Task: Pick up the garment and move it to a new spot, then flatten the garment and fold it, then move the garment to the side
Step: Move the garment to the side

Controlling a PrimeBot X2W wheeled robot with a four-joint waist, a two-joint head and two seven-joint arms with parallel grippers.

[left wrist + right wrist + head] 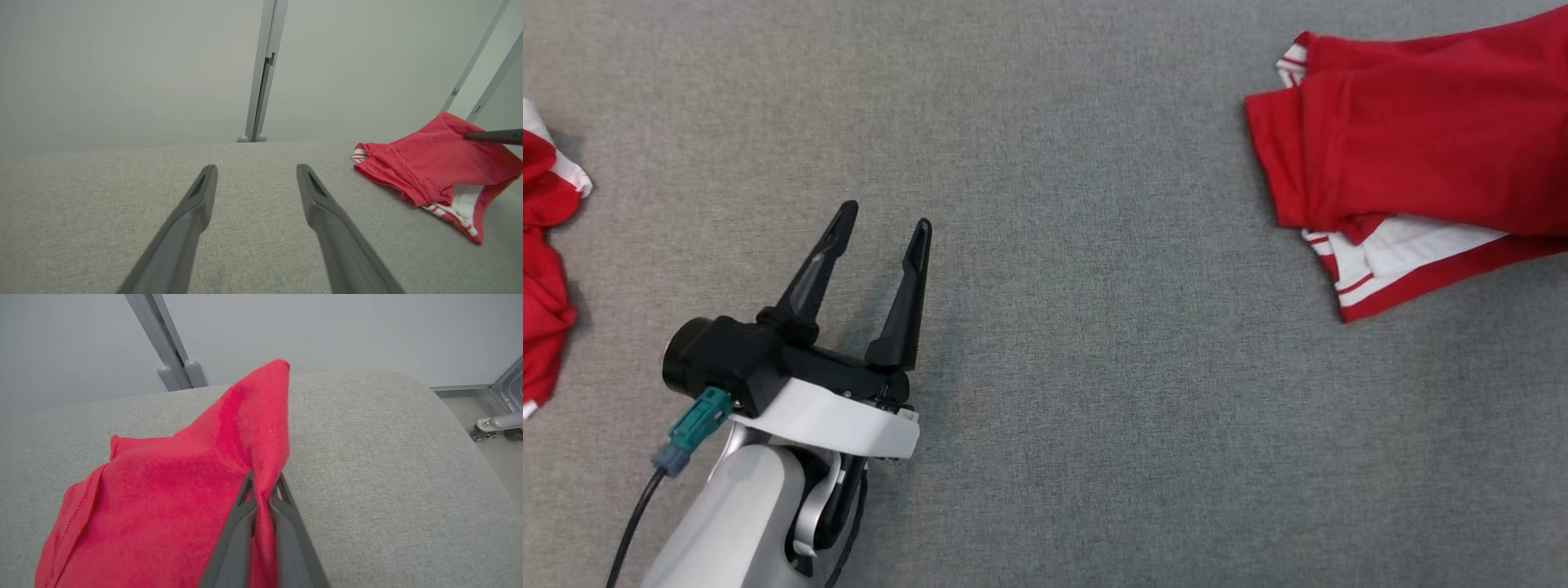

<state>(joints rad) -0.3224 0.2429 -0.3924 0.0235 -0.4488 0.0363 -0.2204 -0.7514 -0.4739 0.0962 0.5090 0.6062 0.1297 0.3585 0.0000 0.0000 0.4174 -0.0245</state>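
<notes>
So the right gripper has its fingers pinched nearly together on a fold of the red garment, lifting that bit into a peak while the rest lies on the grey fabric tabletop. In the head view the garment sits folded over at the far right, white striped trim poking out underneath. The left gripper hangs wide open with nothing in it over bare cloth, well apart from the garment, and another red bundle lies at the left edge.
</notes>
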